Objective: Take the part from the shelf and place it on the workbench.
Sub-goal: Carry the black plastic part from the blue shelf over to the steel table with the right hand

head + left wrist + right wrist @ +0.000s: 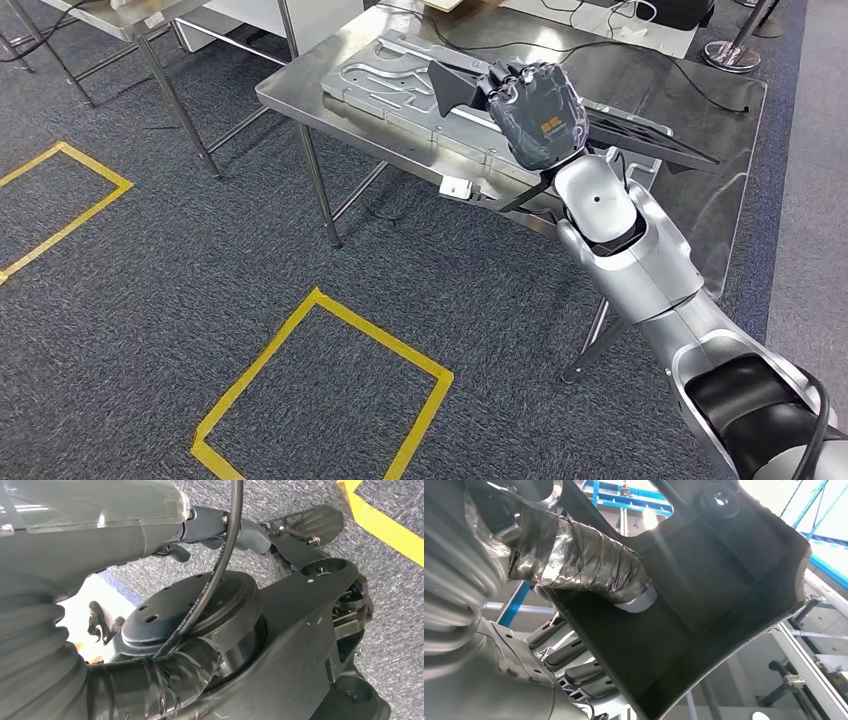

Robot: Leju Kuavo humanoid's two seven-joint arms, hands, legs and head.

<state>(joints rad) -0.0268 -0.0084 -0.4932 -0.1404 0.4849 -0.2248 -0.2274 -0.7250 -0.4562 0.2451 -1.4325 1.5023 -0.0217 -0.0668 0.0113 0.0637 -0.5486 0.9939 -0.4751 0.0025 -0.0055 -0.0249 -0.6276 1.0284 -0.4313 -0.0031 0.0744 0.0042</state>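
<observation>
My right hand (535, 110) is stretched over the steel workbench (710, 210) and grips the part (655, 137), a flat black plastic panel with angled ends. The part hangs tilted just above a grey metal plate (395, 85) that lies on the bench; whether they touch I cannot tell. In the right wrist view a taped thumb (579, 565) presses on the black part (714, 610), and blue overhead frames show beyond it. My left hand (90, 530) hangs low over the carpet, and how its fingers lie is not clear.
Yellow tape squares (320, 395) mark the grey carpet in front of the bench. A second steel table (135, 25) stands at the far left. Cables (600, 45) run across the back of the bench, and a stanchion base (735, 52) stands beyond it.
</observation>
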